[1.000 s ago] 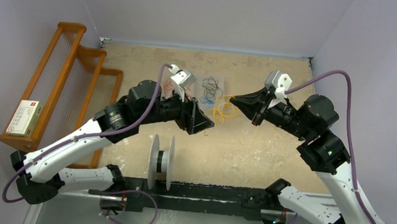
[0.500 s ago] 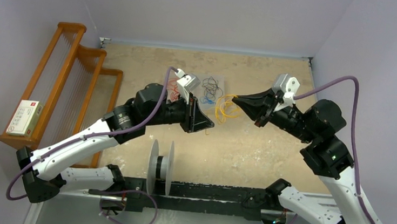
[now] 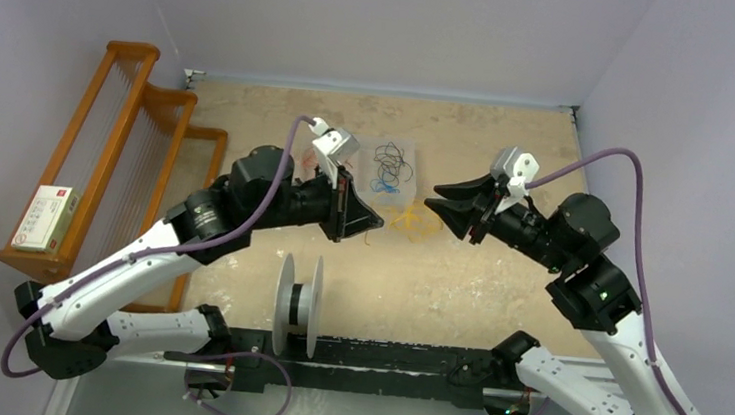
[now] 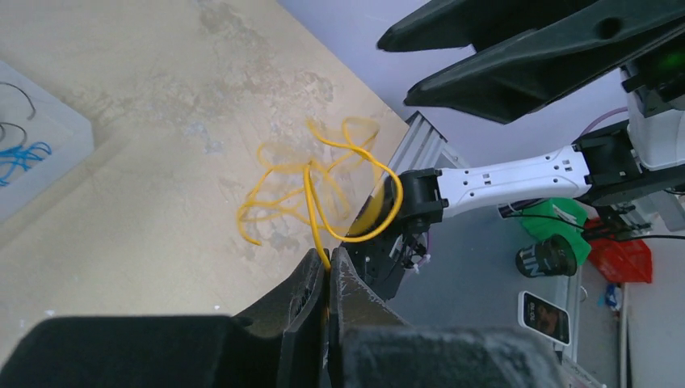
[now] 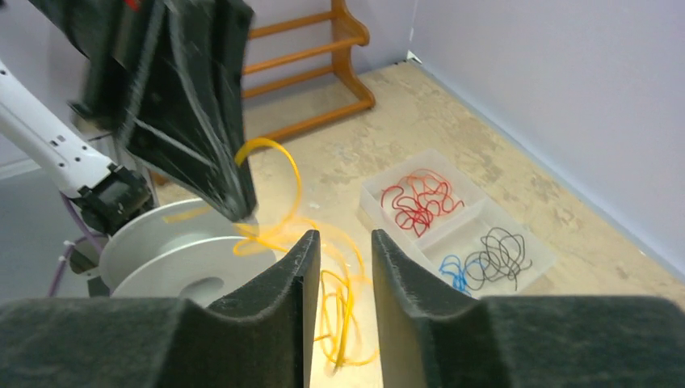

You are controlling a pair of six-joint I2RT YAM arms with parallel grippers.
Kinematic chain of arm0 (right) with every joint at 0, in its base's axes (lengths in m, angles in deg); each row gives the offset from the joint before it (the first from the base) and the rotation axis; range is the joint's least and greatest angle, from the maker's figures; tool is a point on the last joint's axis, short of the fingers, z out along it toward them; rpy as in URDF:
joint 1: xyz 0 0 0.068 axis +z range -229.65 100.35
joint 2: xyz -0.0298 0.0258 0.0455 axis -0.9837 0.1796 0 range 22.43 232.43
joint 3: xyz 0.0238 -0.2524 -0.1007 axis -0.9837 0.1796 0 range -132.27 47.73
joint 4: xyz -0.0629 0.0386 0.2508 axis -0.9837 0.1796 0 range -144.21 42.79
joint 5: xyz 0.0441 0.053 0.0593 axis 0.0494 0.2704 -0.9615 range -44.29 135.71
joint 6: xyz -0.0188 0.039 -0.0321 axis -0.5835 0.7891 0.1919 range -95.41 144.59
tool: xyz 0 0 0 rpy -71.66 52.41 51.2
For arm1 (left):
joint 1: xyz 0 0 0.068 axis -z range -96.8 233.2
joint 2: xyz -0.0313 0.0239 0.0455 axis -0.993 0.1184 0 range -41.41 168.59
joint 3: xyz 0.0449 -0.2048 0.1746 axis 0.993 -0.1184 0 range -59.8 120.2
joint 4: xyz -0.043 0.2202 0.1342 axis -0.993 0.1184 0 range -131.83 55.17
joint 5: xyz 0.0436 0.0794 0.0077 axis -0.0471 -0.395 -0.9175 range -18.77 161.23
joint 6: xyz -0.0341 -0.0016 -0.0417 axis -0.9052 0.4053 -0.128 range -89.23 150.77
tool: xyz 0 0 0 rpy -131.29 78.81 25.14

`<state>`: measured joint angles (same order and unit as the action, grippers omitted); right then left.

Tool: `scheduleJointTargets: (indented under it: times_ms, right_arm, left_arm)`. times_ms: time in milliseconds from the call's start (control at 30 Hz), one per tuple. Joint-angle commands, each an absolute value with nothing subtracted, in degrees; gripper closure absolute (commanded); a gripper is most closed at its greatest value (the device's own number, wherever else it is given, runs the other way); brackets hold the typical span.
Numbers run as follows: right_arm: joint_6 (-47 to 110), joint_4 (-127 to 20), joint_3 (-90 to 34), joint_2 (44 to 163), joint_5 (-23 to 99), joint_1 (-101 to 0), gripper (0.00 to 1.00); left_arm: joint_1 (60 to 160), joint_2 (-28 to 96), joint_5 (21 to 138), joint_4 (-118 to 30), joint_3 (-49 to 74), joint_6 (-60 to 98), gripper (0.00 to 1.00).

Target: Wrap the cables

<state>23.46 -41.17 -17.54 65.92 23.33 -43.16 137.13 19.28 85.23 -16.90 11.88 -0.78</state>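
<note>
The yellow cables hang in a curly bundle between the two grippers, over the tan table. My left gripper is shut on one strand, which rises from its fingertips in the left wrist view into the loops of the cables. My right gripper stands open just right of the bundle. In the right wrist view the cables dangle beyond and below that open right gripper, and I cannot tell whether they touch it. The white spool stands upright near the table's front edge.
A clear tray behind the grippers holds red wires, black wires and blue wires in compartments. A wooden rack with a small box on it stands at the left. Walls close the back and the right.
My left gripper has shut on a yellow strand and pulled back slightly left. My right gripper has opened and let the cables go; the bundle now hangs lower.
</note>
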Motion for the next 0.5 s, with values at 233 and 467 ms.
scheduleJointTargets:
  times_ms: [233, 467]
  right_arm:
    - [27.55, -44.87, -16.27, 64.05, 28.17, -42.92, 0.46]
    - [28.28, -48.19, -15.03, 67.45, 21.53, -42.94, 0.44]
  left_arm:
    - [136.81, 18.54, 78.32, -4.95, 23.18, 7.09, 1.00]
    - [136.81, 21.82, 77.79, -1.77, 28.65, 8.49, 1.00]
